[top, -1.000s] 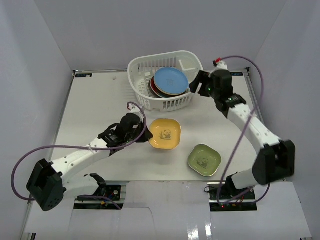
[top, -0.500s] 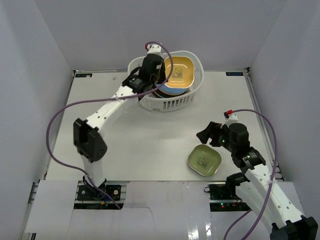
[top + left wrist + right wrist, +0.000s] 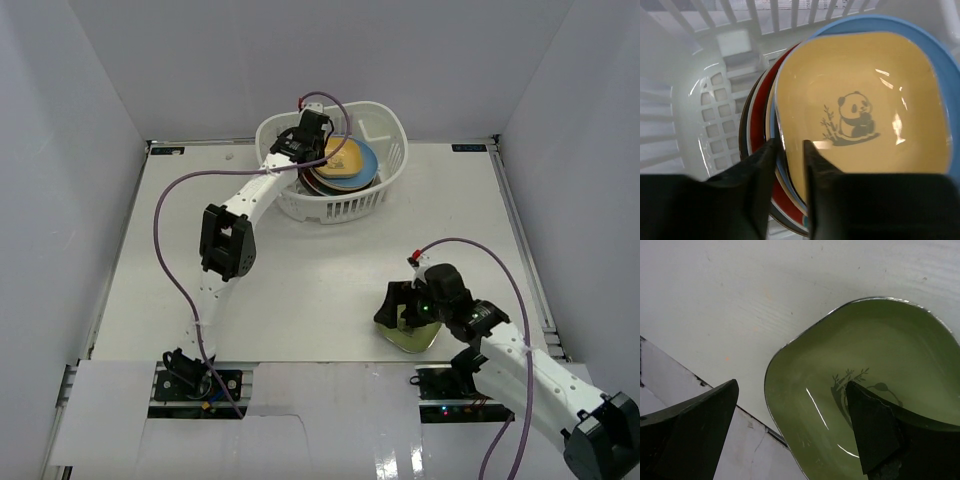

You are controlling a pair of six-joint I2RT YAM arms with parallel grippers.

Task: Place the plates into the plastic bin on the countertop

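Note:
The white plastic bin (image 3: 330, 208) stands at the back of the countertop (image 3: 280, 280) and holds a stack of plates. The yellow panda plate (image 3: 338, 158) lies on top of the blue plate (image 3: 365, 165). My left gripper (image 3: 316, 138) reaches into the bin. In the left wrist view my left gripper (image 3: 789, 160) is opening astride the near rim of the yellow plate (image 3: 860, 90), above the blue plate (image 3: 935, 55) and a red one (image 3: 759, 125). The green panda plate (image 3: 422, 337) lies at the front right. My right gripper (image 3: 400, 310) (image 3: 790, 425) is open, astride the rim of the green plate (image 3: 880, 350).
The bin's perforated floor (image 3: 715, 115) shows left of the stack. The green plate lies close to the table's front edge (image 3: 705, 385). White walls close in the left, back and right sides.
My left arm carried the yellow plate from the table into the bin and lowered it onto the blue plate. My right arm swung from the bin to the green plate.

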